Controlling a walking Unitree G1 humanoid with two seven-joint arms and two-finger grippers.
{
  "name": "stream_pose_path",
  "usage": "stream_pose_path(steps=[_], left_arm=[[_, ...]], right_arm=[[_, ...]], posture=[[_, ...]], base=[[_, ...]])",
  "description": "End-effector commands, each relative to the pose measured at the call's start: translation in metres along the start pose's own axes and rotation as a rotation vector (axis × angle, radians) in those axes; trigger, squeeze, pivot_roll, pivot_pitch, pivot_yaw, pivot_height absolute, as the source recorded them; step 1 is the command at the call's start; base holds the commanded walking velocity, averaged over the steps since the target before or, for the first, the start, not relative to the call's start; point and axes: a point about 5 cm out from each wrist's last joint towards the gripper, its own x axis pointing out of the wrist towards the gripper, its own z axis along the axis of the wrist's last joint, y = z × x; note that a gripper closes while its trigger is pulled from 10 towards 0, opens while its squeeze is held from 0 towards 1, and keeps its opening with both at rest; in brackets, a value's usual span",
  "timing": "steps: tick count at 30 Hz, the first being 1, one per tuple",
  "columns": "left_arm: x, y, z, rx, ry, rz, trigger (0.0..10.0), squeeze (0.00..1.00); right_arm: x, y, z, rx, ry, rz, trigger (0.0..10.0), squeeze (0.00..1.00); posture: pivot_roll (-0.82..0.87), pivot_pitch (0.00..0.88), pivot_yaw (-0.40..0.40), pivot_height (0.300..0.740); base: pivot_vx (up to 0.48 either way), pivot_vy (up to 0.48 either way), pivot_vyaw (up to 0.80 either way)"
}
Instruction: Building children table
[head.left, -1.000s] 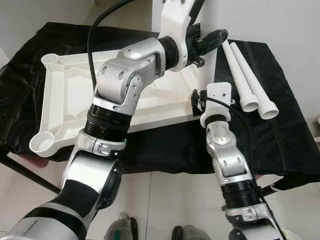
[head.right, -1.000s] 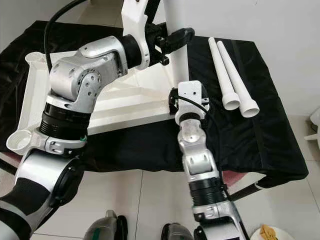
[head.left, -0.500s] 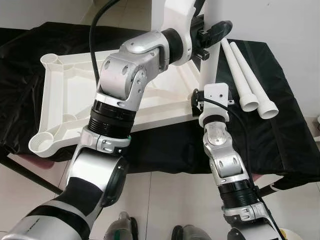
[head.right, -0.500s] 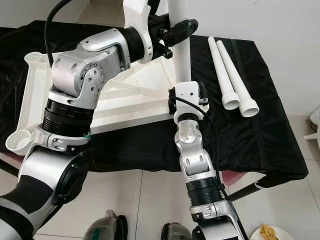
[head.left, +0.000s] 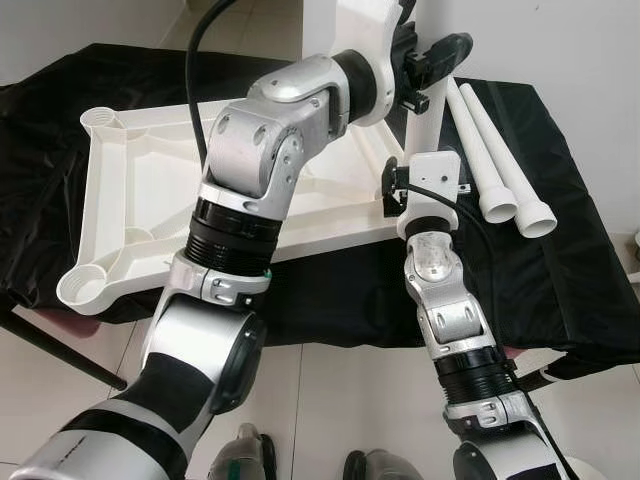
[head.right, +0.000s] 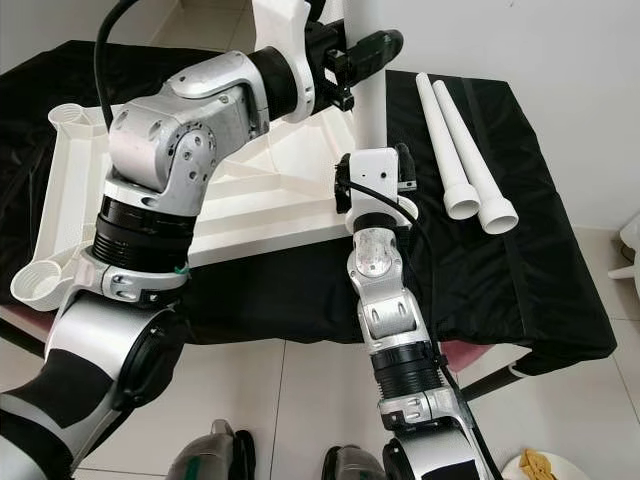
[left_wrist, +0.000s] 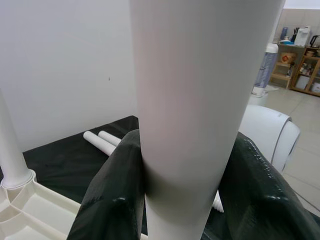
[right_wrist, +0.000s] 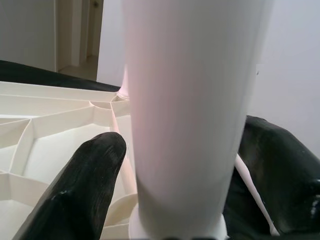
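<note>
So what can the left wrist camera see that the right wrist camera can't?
The left wrist view alone takes in the two spare legs lying on the black cloth, and a room with shelves far behind. The right wrist view looks low, at more of the ribbed underside of the white tabletop and the socket where the leg goes in. Both share the upright white leg up close, with two black fingers around it: the left gripper holds it high up, the right gripper is open near its base.

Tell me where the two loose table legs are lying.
The two loose legs lie side by side on the black cloth, to the robot's right of the upright leg the left gripper holds.
</note>
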Motion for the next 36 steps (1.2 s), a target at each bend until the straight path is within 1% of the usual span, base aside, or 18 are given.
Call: stream_pose_path(steps=[1,2,3,4,5,6,7,8,17,23,24,25,26,29,30,32,36], left_arm=[[-0.001,0.006,0.007,0.013,-0.022,0.180,10.0,0.00],[-0.001,0.006,0.007,0.011,-0.022,0.180,10.0,0.00],[-0.001,0.006,0.007,0.010,-0.024,0.180,10.0,0.00],[-0.001,0.006,0.007,0.010,-0.024,0.180,10.0,0.00],[-0.001,0.005,0.008,0.012,-0.026,0.179,10.0,0.00],[-0.002,0.005,0.008,0.013,-0.027,0.178,10.0,0.00],[-0.002,0.005,0.008,0.013,-0.027,0.178,10.0,0.00],[-0.001,0.005,0.008,0.013,-0.028,0.177,10.0,0.00],[0.000,0.003,0.009,0.017,-0.029,0.169,10.0,0.00],[0.001,-0.002,0.007,0.008,-0.028,0.144,10.0,0.00],[0.001,-0.004,0.007,0.000,-0.030,0.134,10.0,0.09],[0.001,-0.004,0.007,0.000,-0.030,0.134,10.0,0.09],[0.001,-0.005,0.006,-0.017,-0.037,0.119,10.0,1.00],[0.001,-0.008,0.006,-0.035,-0.049,0.089,10.0,1.00],[0.001,-0.008,0.006,-0.035,-0.049,0.089,10.0,1.00],[0.000,-0.015,0.007,-0.032,-0.064,0.043,10.0,1.00],[0.000,-0.020,0.007,-0.024,-0.064,0.024,10.0,1.00]], right_arm=[[0.001,0.000,-0.001,0.011,0.002,-0.011,10.0,0.00],[0.001,0.000,-0.002,0.015,0.004,-0.013,10.0,0.00],[0.001,-0.001,-0.003,0.019,0.004,-0.018,7.5,0.00],[0.001,-0.001,-0.003,0.019,0.004,-0.018,7.5,0.00],[0.002,-0.001,-0.003,0.018,0.004,-0.021,3.5,0.00],[0.002,-0.002,-0.005,0.023,0.012,-0.023,0.8,0.00],[0.002,-0.002,-0.005,0.023,0.012,-0.023,0.8,0.00],[0.002,-0.003,-0.006,0.011,0.011,-0.020,0.0,0.00],[0.003,-0.004,-0.007,0.010,0.012,-0.015,0.0,0.00],[0.005,-0.008,-0.006,0.003,0.002,-0.035,0.0,0.00],[0.006,-0.009,-0.005,0.013,0.000,-0.043,3.7,0.00],[0.006,-0.009,-0.005,0.013,0.000,-0.043,3.7,0.00],[0.007,-0.011,-0.004,0.028,-0.003,-0.052,10.0,0.00],[0.009,-0.014,-0.002,0.045,-0.006,-0.061,10.0,0.00],[0.009,-0.014,-0.002,0.045,-0.006,-0.061,10.0,0.00],[0.012,-0.018,-0.003,0.046,0.001,-0.074,10.0,0.00],[0.014,-0.024,-0.005,0.051,0.013,-0.094,10.0,0.00]], posture=[[0.04,0.084,0.001,0.740],[0.04,0.084,0.000,0.740],[0.04,0.085,0.000,0.740],[0.04,0.085,0.000,0.740],[0.04,0.085,0.000,0.740],[0.04,0.085,0.000,0.740],[0.04,0.085,0.000,0.740],[0.04,0.086,-0.001,0.740],[0.03,0.086,-0.001,0.740],[0.03,0.082,0.000,0.740],[0.03,0.082,0.000,0.740],[0.03,0.082,0.000,0.740],[0.03,0.078,0.001,0.740],[0.03,0.077,-0.002,0.740],[0.03,0.077,-0.002,0.740],[0.03,0.075,-0.003,0.740],[0.03,0.071,-0.007,0.740]], base=[[0.000,0.000,0.00],[0.000,0.000,0.00],[0.000,0.000,0.00],[0.000,0.000,0.00],[0.000,0.000,0.00],[0.000,0.000,0.00],[0.000,0.000,0.00],[0.000,0.000,0.00],[0.000,0.000,0.00],[0.000,0.000,0.00],[0.000,0.000,0.00],[0.000,0.000,0.00],[0.000,0.000,0.00],[0.000,0.000,0.00],[0.000,0.000,0.00],[0.000,0.000,0.00],[0.000,0.000,0.00]])
